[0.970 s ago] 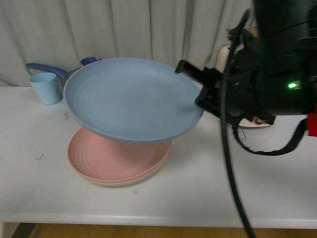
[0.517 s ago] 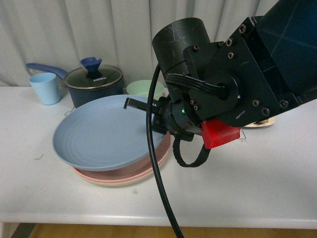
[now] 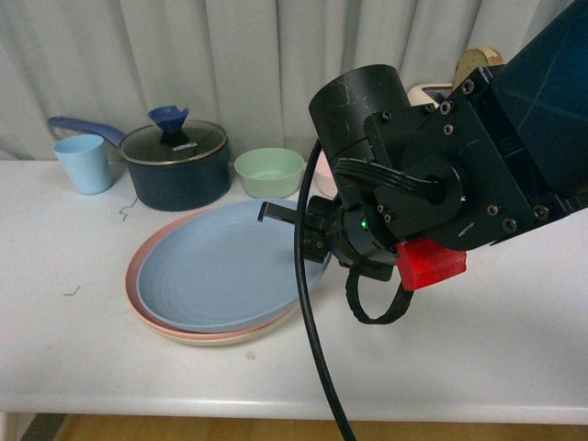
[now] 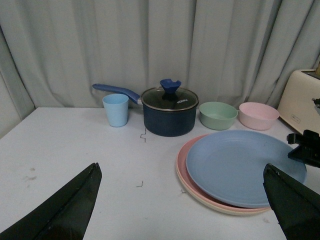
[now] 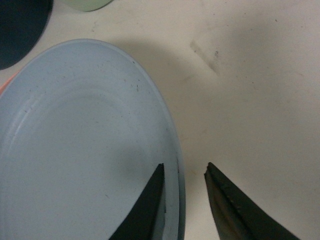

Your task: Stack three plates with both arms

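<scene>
On the white table [image 3: 478,349], before the saucepan [image 3: 175,170] | blue plate [image 3: 220,276] lies flat atop pink plate [image 3: 134,274], beige plate [image 3: 220,339] lowest; matte blue shows faint rings | right wrist view alone: right gripper [image 5: 183,167] fingers apart, straddling the blue rim | left wrist view alone: left gripper [image 4: 182,169] spread wide, holding nothing

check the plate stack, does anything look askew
The blue plate sits off-centre on the pink plate, offset towards the right hand, leaving a pink crescent bare opposite. Nothing looks spilled or broken.
</scene>
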Controlling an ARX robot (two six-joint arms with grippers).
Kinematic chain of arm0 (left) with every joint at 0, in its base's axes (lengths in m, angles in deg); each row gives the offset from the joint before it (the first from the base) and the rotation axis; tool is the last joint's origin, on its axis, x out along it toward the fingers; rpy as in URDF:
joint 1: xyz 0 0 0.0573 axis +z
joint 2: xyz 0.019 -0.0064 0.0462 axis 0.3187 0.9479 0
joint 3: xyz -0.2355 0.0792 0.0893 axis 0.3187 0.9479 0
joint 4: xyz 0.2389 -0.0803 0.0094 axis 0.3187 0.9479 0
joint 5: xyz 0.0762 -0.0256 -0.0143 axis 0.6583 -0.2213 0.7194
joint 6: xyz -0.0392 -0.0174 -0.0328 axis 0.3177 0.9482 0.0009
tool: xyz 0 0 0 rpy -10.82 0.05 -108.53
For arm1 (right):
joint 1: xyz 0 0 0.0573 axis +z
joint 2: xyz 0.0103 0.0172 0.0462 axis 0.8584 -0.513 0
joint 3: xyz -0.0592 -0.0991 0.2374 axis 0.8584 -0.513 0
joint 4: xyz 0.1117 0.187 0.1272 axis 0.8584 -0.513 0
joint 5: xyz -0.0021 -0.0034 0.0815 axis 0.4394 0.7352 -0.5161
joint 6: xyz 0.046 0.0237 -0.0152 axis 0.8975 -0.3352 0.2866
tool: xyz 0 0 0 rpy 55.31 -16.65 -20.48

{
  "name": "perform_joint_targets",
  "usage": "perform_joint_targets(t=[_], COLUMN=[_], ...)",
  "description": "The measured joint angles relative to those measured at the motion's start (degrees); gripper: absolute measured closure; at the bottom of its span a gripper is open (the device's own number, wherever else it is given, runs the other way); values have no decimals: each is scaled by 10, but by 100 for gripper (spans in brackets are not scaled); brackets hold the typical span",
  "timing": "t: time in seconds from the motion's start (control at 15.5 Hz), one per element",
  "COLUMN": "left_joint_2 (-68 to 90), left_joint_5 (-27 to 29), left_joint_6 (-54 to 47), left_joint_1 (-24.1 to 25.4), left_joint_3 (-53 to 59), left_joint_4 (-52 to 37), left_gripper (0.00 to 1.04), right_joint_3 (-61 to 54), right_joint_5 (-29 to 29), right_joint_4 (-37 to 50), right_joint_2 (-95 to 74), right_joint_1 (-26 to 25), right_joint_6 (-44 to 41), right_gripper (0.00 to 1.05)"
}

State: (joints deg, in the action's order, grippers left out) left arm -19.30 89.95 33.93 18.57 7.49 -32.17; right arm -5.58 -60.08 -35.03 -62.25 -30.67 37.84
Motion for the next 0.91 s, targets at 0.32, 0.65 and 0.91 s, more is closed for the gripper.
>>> perform_joint_targets(t=[0.32, 0.65, 0.91], left_joint_2=[0, 0, 0], left_joint_5=[0, 0, 0], left_joint_6=[0, 0, 0], left_joint_1=[0, 0, 0], left_joint_3=[0, 0, 0], left_joint_4=[0, 0, 0], left_gripper=[7, 7, 7], right_joint_3=[-27, -298, -496], right_joint_5=[-70, 46, -66], right_joint_4=[27, 405, 301], right_joint_2=[49, 284, 599], right_joint_1=[-12, -100, -249], right_joint_6=[-4, -207, -342], right_gripper=[15, 36, 86])
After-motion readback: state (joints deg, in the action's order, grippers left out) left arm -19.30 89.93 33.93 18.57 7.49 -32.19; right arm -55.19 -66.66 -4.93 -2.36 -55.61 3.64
